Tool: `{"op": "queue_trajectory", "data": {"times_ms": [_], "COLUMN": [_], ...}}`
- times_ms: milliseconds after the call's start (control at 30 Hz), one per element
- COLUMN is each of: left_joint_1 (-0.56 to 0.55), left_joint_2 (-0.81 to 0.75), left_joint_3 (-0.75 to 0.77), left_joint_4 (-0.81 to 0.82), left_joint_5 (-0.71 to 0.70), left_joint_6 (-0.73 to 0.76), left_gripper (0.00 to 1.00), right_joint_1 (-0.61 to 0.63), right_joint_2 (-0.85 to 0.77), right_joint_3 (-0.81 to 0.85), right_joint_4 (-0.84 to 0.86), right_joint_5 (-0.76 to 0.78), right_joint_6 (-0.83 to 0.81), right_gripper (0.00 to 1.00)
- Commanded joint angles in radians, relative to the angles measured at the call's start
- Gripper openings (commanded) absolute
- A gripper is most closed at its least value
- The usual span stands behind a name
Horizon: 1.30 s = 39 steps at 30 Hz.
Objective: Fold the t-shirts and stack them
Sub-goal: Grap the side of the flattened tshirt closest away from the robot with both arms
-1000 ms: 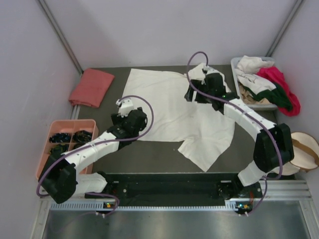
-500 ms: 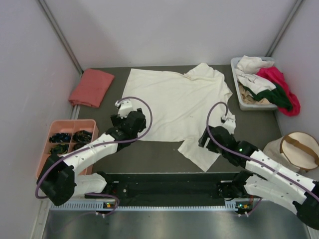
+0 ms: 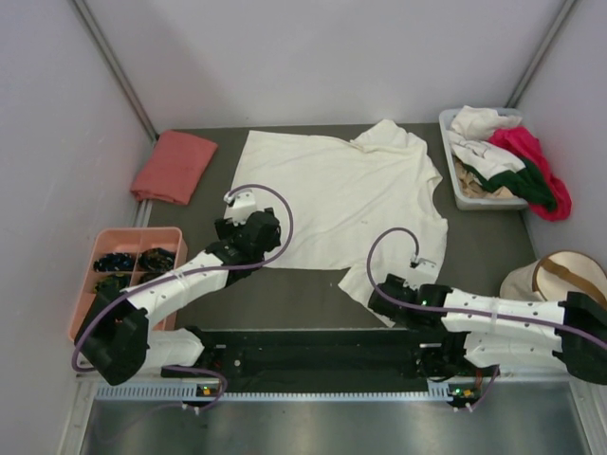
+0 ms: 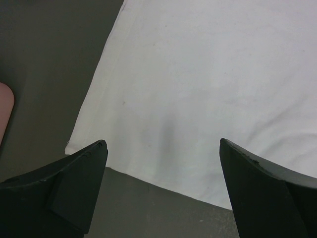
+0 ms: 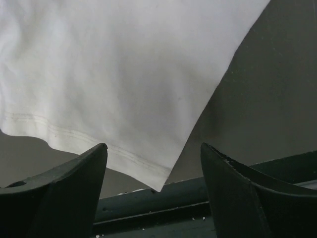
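Spread flat across the middle of the table [image 3: 484,246]: the large cream t-shirt [image 3: 332,194], widest from 9 to 3 o'clock, bunched at its 1 o'clock corner, one sleeve [image 3: 384,275] hanging out toward 5 o'clock. Soft matte cotton, lightly creased, double-stitched along the sleeve hem.

Low at the table's 5 o'clock edge, the right gripper [image 5: 152,146], jaws apart and empty, aimed toward 9 o'clock. Just ahead of it, the sleeve's pointed corner, lying between the two dark fingers [image 5: 64,188] but not pinched. Far nearer to that sleeve than the other arm. Likely next: closing on the corner.

Over the shirt's 7 o'clock corner, the left gripper [image 4: 162,143], also spread wide and holding nothing, with the straight cloth edge running off toward 12 o'clock and bare dark table at its 9 o'clock side.

Thin cloth lying flush on the table: probably a low pinch needed, with some risk of dragging the whole shirt.

Elsewhere: a folded salmon-pink t-shirt [image 3: 174,166] at 10 o'clock; a heap of white, magenta and dark green t-shirts [image 3: 507,156] in a pale bin [image 3: 474,201] at 2 o'clock, well apart from both grippers; a pink compartment tray [image 3: 128,237] at 8 o'clock; a round beige pouch [image 3: 569,284] at 4 o'clock.
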Motion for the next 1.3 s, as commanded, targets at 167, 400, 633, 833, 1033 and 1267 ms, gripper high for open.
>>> {"op": "queue_trajectory", "data": {"times_ms": [167,400,633,833,1033,1267], "left_joint_1": [0.003,0.003,0.002,0.002,0.003,0.003], "left_joint_2": [0.005,0.013,0.011,0.011,0.005,-0.007], "left_joint_3": [0.030,0.028,0.027,0.022,0.017,0.011], "left_joint_4": [0.041,0.041,0.043,0.046,0.046,0.045], "left_joint_5": [0.015,0.029,0.030,0.029,0.029,0.029], "left_joint_6": [0.026,0.025,0.026,0.031,0.030,0.028], "left_gripper": [0.99,0.99,0.99,0.99,0.99,0.99], "right_joint_1": [0.081,0.136,0.145,0.144,0.144,0.165], "right_joint_2": [0.023,0.046,0.069,0.101,0.161,0.206], "right_joint_3": [-0.006,0.004,-0.019,-0.026,-0.023,-0.019], "right_joint_4": [-0.036,-0.078,-0.076,-0.052,-0.036,-0.019], "right_joint_5": [0.017,0.011,0.007,-0.003,-0.040,-0.077], "right_joint_6": [0.178,0.240,0.280,0.289,0.278,0.272], "right_gripper": [0.67,0.62,0.61,0.60,0.58,0.56]}}
